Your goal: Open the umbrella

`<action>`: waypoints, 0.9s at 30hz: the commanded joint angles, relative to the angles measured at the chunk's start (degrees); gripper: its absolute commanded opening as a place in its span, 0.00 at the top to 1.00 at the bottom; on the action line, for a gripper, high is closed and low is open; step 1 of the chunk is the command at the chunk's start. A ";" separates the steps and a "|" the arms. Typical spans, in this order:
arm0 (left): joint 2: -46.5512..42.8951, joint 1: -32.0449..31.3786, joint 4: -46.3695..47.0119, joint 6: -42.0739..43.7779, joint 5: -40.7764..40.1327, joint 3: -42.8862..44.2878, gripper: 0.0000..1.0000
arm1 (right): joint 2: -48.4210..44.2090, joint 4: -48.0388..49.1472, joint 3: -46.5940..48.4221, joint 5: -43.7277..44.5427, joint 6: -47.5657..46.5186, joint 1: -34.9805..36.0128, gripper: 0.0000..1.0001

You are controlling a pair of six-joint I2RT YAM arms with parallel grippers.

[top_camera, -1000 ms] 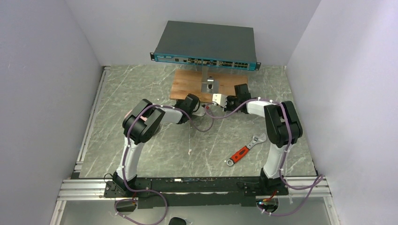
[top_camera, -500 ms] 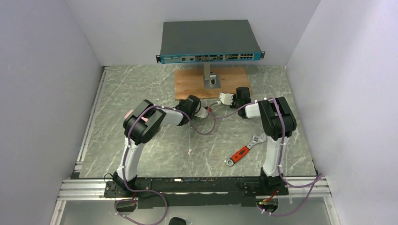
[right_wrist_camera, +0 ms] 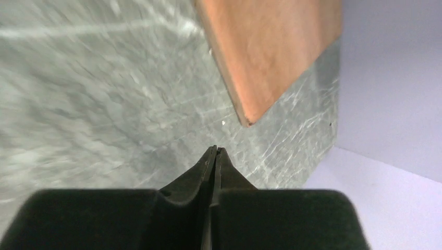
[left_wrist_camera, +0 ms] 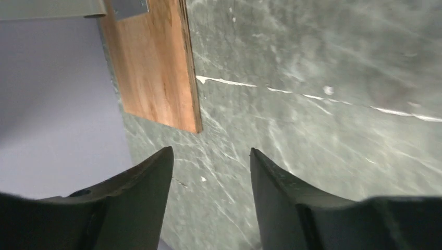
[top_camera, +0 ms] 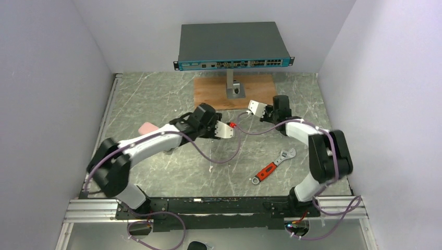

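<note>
The umbrella (top_camera: 148, 127) shows as a short pinkish roll lying on the marble table, left of my left forearm and partly behind it. It is in neither wrist view. My left gripper (top_camera: 225, 130) hangs over the table's middle, well to the right of the umbrella. In its wrist view the left gripper (left_wrist_camera: 211, 153) stands open with only bare marble between the fingers. My right gripper (top_camera: 255, 108) hovers near the front edge of the wooden board. Seen from its wrist, the right gripper (right_wrist_camera: 215, 149) is shut with nothing in it.
A network switch (top_camera: 233, 44) sits on a metal stand (top_camera: 233, 88) fixed to a wooden board (top_camera: 208, 96) at the back. A red-handled wrench (top_camera: 272, 166) lies at the front right. Purple cables (top_camera: 224, 151) loop between the arms. Walls close in both sides.
My left arm has stretched out and risen higher, uncovering more of the umbrella, and its gripper has opened. The right arm has swung right and back. The switch, askew a second ago, sits square.
</note>
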 commanded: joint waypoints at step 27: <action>-0.07 73.71 -37.34 -31.62 40.57 10.36 0.02 | -38.83 -31.84 -1.33 -20.90 37.78 9.33 0.00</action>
